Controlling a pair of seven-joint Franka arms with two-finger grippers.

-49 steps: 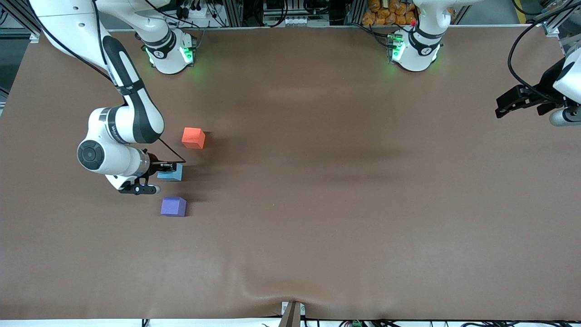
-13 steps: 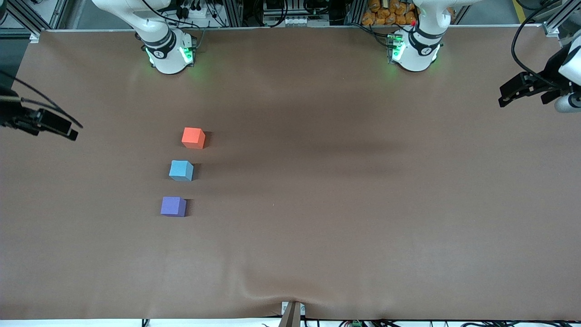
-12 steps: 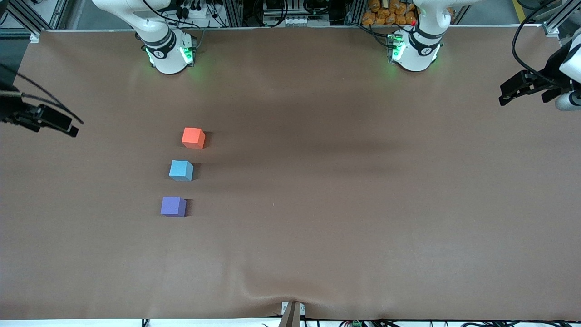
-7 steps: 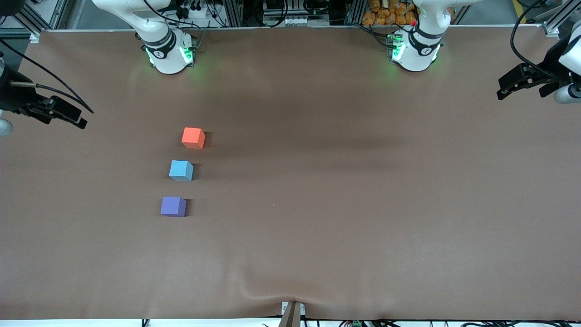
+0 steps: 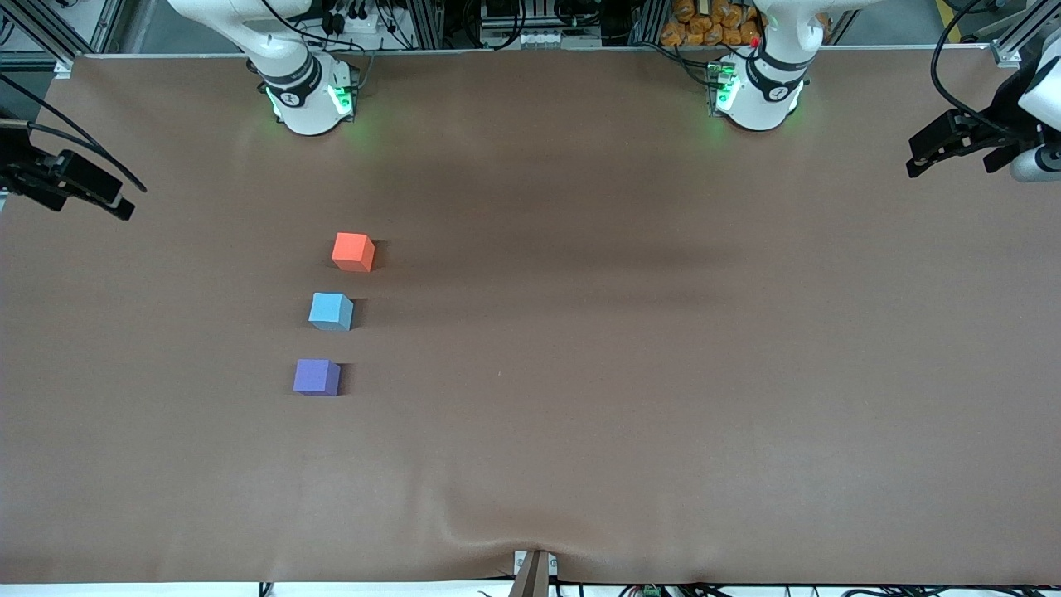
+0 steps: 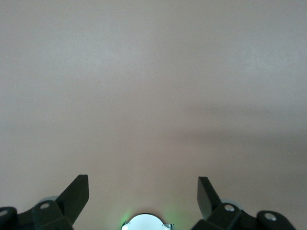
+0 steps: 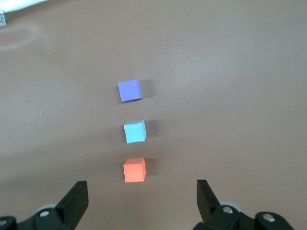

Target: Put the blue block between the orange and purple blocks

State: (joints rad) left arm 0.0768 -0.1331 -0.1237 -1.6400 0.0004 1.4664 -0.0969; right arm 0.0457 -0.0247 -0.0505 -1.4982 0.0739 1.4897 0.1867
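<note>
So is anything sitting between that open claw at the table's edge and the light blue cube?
Nothing visible does. Only bare table lies between the right claw and the blue block, which already sits between the orange block and the purple block, touching neither.

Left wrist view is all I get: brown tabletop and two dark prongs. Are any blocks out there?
Observer: Yes, three: the orange block, the blue block and the purple block, toward the right arm's end.
Operator: Is the blue one in the middle?
Observer: Yes, it sits between the other two, touching neither.
Operator: Is anything gripping it?
Observer: No. The right pincer hangs open over the table's edge; the left pincer is open too.
</note>
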